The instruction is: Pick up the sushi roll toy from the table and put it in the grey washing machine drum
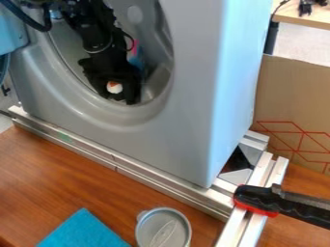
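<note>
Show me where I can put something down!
The biggest bare patch of table is between the metal rail and blue cloth; a smaller one separates cup from rail. It's crowded by the clamp and metal bars, and around the robot arm.

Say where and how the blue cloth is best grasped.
Probably by the corner pointing toward the gray housing, pinched from straight above: the blue cloth appears to lie flat on the wooden table, offering little side height, and that corner has bare wood around it.

A blue cloth (85, 232) lies near a round container (158, 228) on the wooden table (45, 178).
</note>
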